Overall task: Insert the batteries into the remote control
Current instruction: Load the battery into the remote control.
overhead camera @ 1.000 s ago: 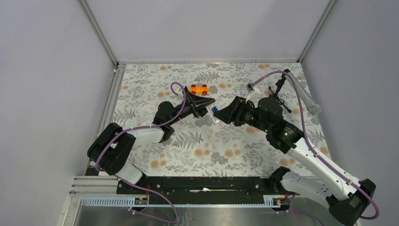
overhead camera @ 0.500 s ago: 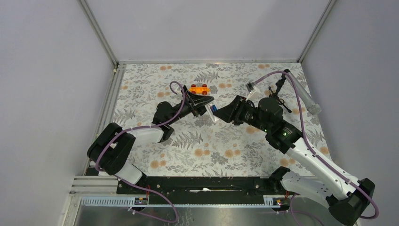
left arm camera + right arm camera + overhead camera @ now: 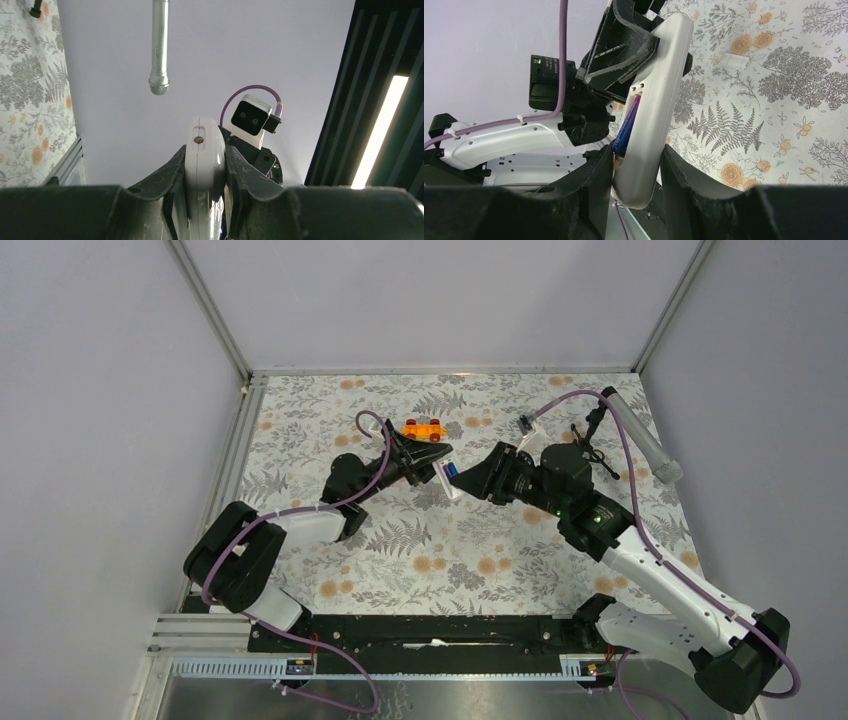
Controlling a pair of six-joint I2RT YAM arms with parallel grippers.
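Note:
The white remote control point(image 3: 659, 90) is held in the air between both grippers, above the middle of the floral table. My left gripper point(image 3: 205, 150) is shut on one end of it; the remote point(image 3: 201, 155) stands edge-on between its fingers. My right gripper point(image 3: 636, 155) straddles the other end, with one finger against a blue-purple battery point(image 3: 626, 130) lying in the recessed bay. In the top view the two grippers meet, left point(image 3: 437, 465) and right point(image 3: 464, 480), with the battery point(image 3: 452, 470) between them. A second battery is visible beside it.
An orange toy car point(image 3: 424, 430) lies just behind the grippers. A grey tube point(image 3: 642, 445) on a black tripod stands at the right edge and also shows in the left wrist view point(image 3: 159, 50). A small white flat piece point(image 3: 734, 61) lies on the table.
My right gripper has partly closed over the remote's end. The left gripper and remote have shifted slightly back.

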